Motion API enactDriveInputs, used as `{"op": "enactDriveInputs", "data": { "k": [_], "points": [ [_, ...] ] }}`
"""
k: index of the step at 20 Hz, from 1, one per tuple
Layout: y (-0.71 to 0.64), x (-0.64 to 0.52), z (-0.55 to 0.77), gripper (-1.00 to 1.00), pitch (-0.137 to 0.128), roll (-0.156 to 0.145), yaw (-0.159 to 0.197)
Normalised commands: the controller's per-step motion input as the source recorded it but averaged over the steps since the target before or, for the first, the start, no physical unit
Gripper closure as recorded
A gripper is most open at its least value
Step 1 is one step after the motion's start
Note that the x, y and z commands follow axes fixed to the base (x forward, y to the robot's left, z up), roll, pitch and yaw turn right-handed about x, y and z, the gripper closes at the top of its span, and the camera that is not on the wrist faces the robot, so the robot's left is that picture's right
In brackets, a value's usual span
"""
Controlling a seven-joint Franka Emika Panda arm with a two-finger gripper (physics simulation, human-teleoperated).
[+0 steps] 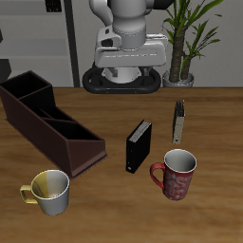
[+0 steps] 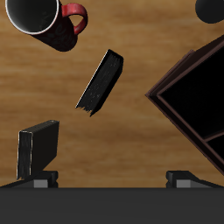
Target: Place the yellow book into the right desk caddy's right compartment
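1. Exterior view: the yellow book (image 1: 178, 121) stands on edge on the table (image 1: 114, 199), well apart from the right desk caddy (image 1: 49, 121) and farther back than the red mug (image 1: 176, 174).
2. The black book (image 1: 140, 145) stands upright between the caddy and the yellow book, just beside the red mug.
3. A yellow-and-white mug (image 1: 49, 190) sits near the table's front edge, close to the caddy's nearer end.
4. The caddy's right compartment (image 1: 21, 93) is the wide bay at its nearer end; nothing shows inside it.
5. Wrist view: the claw (image 2: 112, 178) hangs above the table with its fingertips (image 2: 42, 179) spread wide apart, holding nothing.
6. Below it lie the black book (image 2: 100, 83), the yellow book (image 2: 38, 147), the red mug (image 2: 45, 22) and a corner of the caddy (image 2: 194, 87).
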Motion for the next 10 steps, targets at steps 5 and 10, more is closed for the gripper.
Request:
{"op": "enactDriveInputs", "data": {
  "k": [5, 10],
  "points": [
    [0.19, -0.14, -0.01, -1.00, -0.037, -0.037, -0.014],
    [0.38, -0.18, 0.04, -1.00, -0.056, -0.037, -0.018]
  ]
}}
